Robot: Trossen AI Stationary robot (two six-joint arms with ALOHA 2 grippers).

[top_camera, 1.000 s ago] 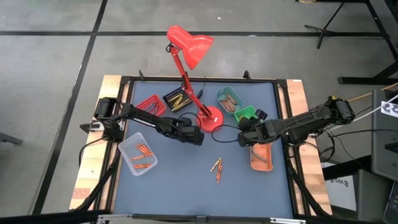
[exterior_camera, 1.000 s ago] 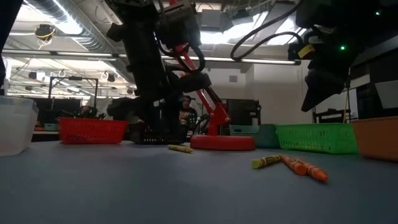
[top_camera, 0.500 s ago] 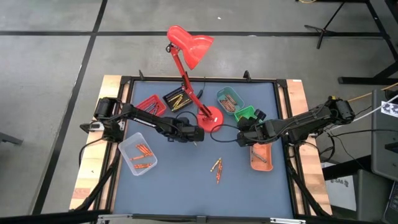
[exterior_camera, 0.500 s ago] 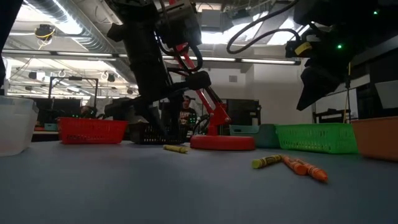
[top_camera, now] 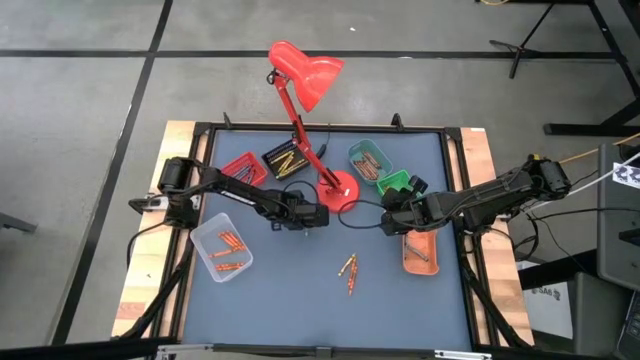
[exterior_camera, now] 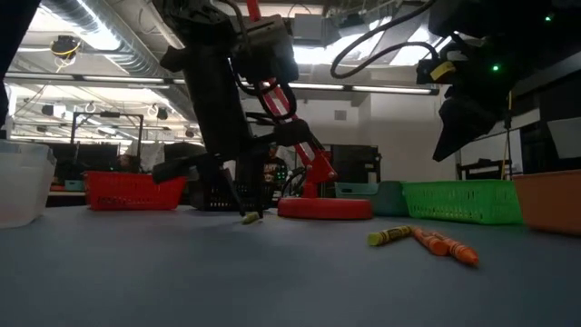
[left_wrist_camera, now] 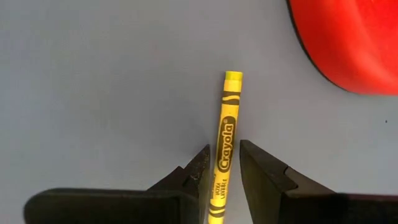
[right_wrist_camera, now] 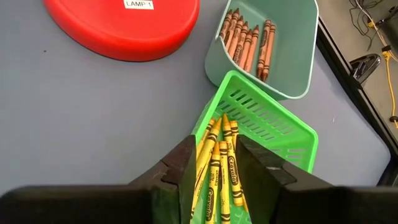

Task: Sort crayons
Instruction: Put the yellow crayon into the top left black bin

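Lowered, left tool (left_wrist_camera: 222, 165) straddles yellow crayon (left_wrist_camera: 224, 134), unclenched, on blue-grey tabletop (left_wrist_camera: 93, 93) (lamp base (left_wrist_camera: 348, 43) nearby).

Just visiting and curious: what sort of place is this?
Probably a robotics lab or workshop: a bare floor around the fenced table, exposed ceiling ducts overhead, and distant benches beyond the trays.

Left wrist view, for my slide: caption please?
Left hand straddles a yellow crayon on the table, beside the lamp base.

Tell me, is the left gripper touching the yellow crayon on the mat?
Cannot tell. In the left wrist view the left gripper straddles the yellow crayon; the fingers sit very close, with no plain gap or contact.
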